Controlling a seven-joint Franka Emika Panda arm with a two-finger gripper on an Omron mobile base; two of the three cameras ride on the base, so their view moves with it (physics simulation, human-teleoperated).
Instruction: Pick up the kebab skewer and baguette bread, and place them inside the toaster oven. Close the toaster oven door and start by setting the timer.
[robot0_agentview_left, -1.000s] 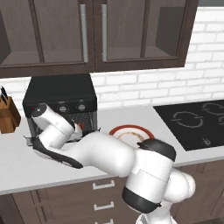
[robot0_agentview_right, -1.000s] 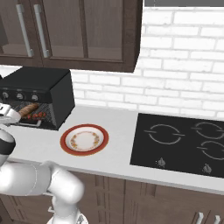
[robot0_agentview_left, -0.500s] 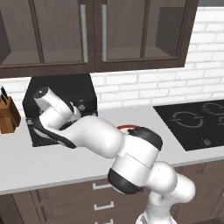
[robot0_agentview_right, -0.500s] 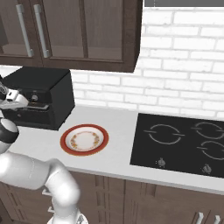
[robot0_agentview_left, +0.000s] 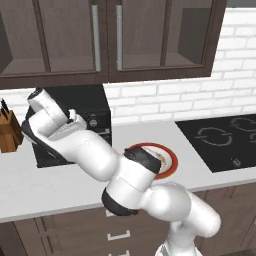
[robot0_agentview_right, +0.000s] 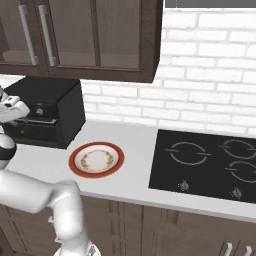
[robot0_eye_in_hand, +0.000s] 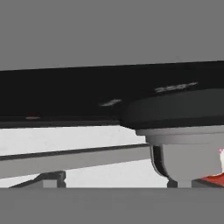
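Note:
The black toaster oven (robot0_agentview_left: 95, 107) (robot0_agentview_right: 55, 112) stands at the counter's left end. In the right base view its door (robot0_agentview_right: 37, 132) stands upright against the front, with a handle bar across it. My gripper (robot0_agentview_left: 75, 119) (robot0_agentview_right: 19, 108) is right at the oven's upper front by the knobs (robot0_agentview_left: 92, 122). Its fingers are hidden, so I cannot tell how the jaws stand. The hand view is pressed close to the black oven front (robot0_eye_in_hand: 87, 92), with a grey bar (robot0_eye_in_hand: 78, 157) crossing below it. The kebab skewer and baguette bread are hidden. The red-rimmed plate (robot0_agentview_right: 96, 159) (robot0_agentview_left: 167, 160) lies bare.
A wooden knife block (robot0_agentview_left: 10, 134) stands left of the oven. A black cooktop (robot0_agentview_right: 210, 160) (robot0_agentview_left: 225, 140) fills the counter's right part. Dark wall cabinets (robot0_agentview_right: 75, 35) hang low above the oven. My own arm crosses in front of the oven and plate in the left base view.
My hand has risen from the oven's lower front to its upper front. The reddish skewer seen in the oven opening a second ago no longer shows, and the front looks shut.

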